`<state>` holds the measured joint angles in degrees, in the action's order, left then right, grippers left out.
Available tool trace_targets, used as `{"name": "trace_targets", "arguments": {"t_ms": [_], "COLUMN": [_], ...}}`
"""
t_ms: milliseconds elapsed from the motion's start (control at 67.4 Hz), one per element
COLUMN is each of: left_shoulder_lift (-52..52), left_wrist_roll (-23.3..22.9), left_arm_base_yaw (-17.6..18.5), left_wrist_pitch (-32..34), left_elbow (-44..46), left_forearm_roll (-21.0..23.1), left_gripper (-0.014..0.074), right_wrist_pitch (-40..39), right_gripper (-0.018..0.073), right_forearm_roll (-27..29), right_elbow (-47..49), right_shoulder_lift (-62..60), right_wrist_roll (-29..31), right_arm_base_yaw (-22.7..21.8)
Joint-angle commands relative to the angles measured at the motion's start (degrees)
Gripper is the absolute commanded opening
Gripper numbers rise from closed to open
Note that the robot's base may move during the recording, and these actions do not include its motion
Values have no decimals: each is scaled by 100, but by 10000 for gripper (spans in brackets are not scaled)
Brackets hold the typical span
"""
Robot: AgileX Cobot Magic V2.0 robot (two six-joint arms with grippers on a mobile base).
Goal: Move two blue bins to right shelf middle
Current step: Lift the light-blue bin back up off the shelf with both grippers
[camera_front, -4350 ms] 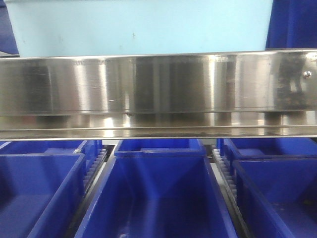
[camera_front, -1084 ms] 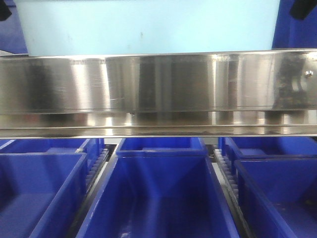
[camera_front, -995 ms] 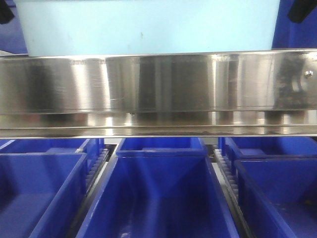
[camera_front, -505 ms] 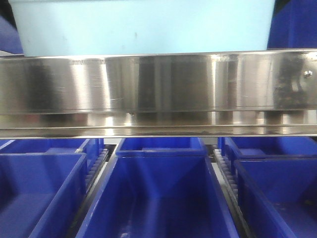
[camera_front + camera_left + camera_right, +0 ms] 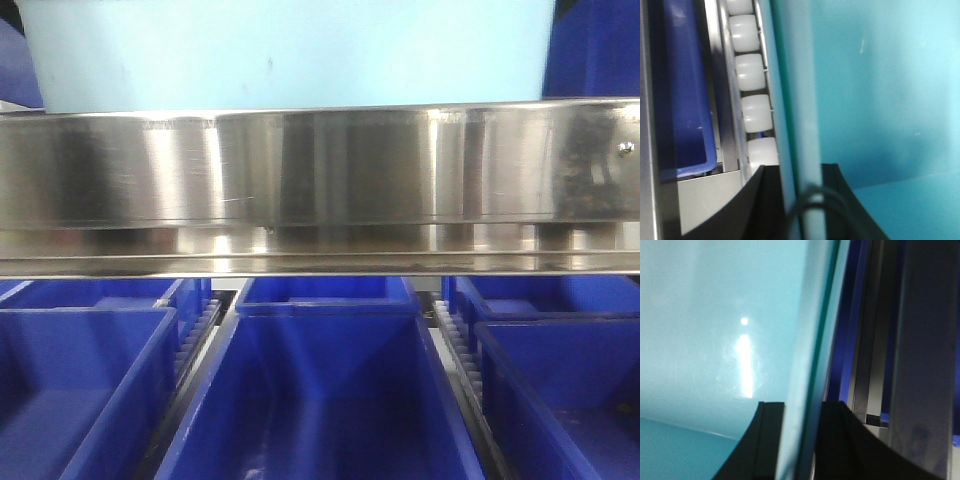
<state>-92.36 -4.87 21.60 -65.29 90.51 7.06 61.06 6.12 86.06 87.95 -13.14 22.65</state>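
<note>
Front-facing view catches only a band of the pale blue plastic bin (image 5: 290, 50): its top is cut off and its base hides behind the brushed steel shelf rail (image 5: 320, 170), so I cannot tell whether it rests on the shelf. Dark blue plastic bins (image 5: 320, 390) sit one level below. My left gripper (image 5: 799, 172) and right gripper (image 5: 801, 410) each straddle a side wall of the pale bin, black fingers clamped on both faces.

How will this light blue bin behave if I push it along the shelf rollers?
Likely light: what shows inside the light blue bin is bare. It should probably glide easily over the white rollers. Its thin glossy wall, pinched by the left gripper and right gripper, may flex or slip.
</note>
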Motion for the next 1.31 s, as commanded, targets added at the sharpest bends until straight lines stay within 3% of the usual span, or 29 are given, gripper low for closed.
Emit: {"name": "trace_targets", "arguments": {"t_ms": [0, 534, 995, 1292], "left_shoulder_lift": [407, 987, 923, 925], "left_wrist_roll": [39, 39, 39, 39], "left_arm_base_yaw": [11, 11, 11, 11], "left_wrist_pitch": [350, 383, 333, 681], "left_elbow": [81, 1645, 1648, 1648], "left_forearm_roll": [324, 591, 578, 578], "left_gripper": [-111, -111, -111, -111], "right_wrist_pitch": [-424, -225, -266, -279], "right_gripper": [-159, -159, -159, -162], "right_forearm_roll": [-108, -108, -108, -108], "right_elbow": [61, 1679, 1787, 1787], "right_shoulder_lift": [-323, -576, -576, -576], "right_wrist_roll": [-9, -9, -9, -9], "right_arm_base_yaw": [-17, -17, -17, -17]}}
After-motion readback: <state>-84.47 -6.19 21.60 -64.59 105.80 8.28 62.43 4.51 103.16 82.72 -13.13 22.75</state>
